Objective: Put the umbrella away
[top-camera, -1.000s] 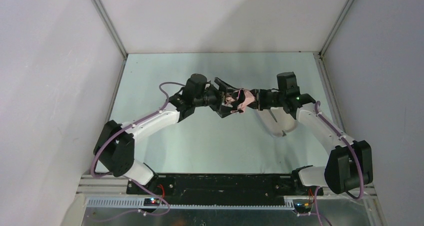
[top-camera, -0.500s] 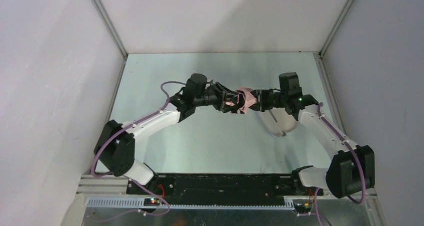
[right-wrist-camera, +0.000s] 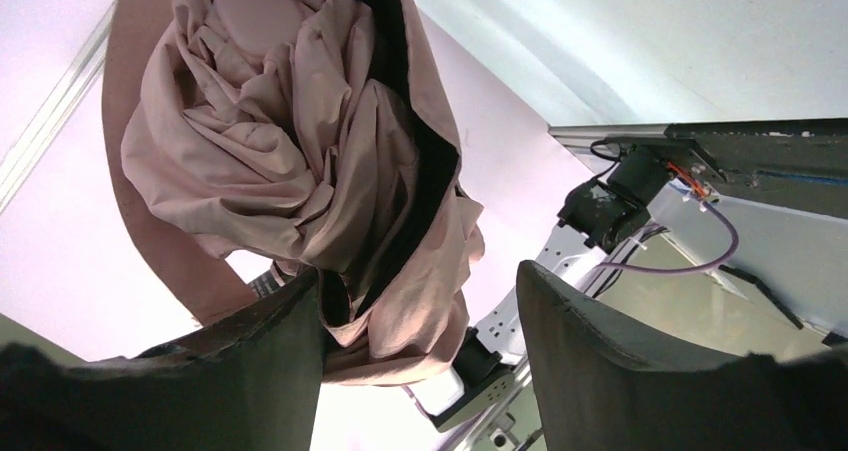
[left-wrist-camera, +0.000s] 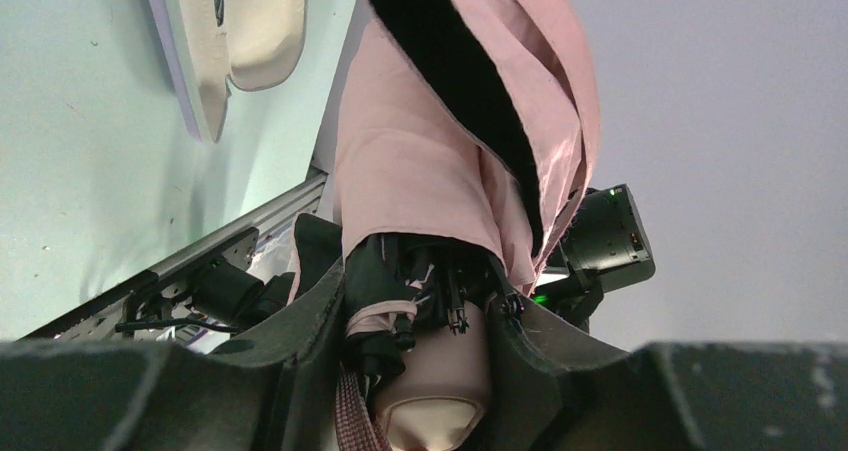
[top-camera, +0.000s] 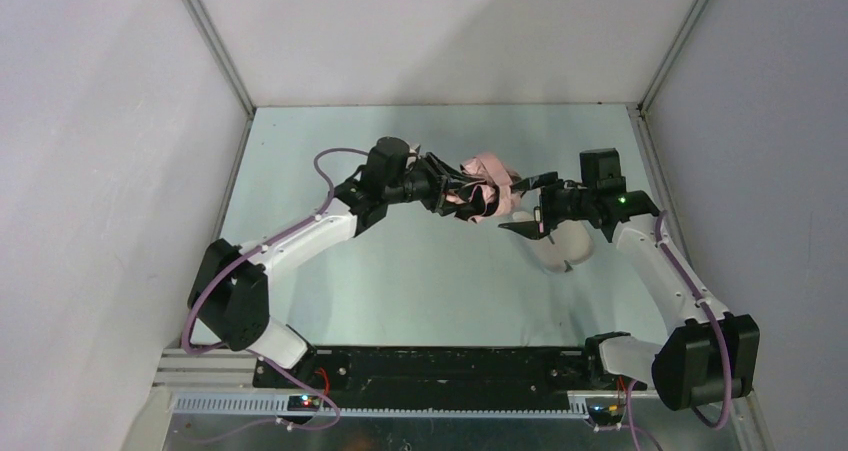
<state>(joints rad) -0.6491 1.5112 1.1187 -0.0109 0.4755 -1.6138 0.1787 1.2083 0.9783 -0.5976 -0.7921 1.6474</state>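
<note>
Item 1, left gripper [top-camera: 450,191]: clenched on the handle end of the umbrella [top-camera: 490,171]. In the left wrist view we see both fingers [left-wrist-camera: 320,311] pressed against the dark rib bundle, with the pale rounded handle between them.

Item 2, umbrella: held in the air above the middle of the surface [top-camera: 420,281], far from the arm bases. It is collapsed but loose, with pink canopy folds bunched and black underside showing. Its long axis runs straight out from the left gripper towards the right arm, so the free canopy end points right.

Item 3, right gripper [top-camera: 525,204]: its jaws stand apart and grasp nothing. It sits just beside the free end of the umbrella. In the right wrist view the canopy [right-wrist-camera: 300,151] hangs ahead of the fingers [right-wrist-camera: 270,351], brushing one and not pinched between the two.

Item 4, case [top-camera: 562,249]: a pale oblong lying on the surface under the right forearm, nearer the bases than the umbrella. We cannot tell where its mouth faces.

Relation noted: we judge the right gripper the nearer one to both the free end and the case. The umbrella's axis lies crosswise to the path down to the case.
</note>
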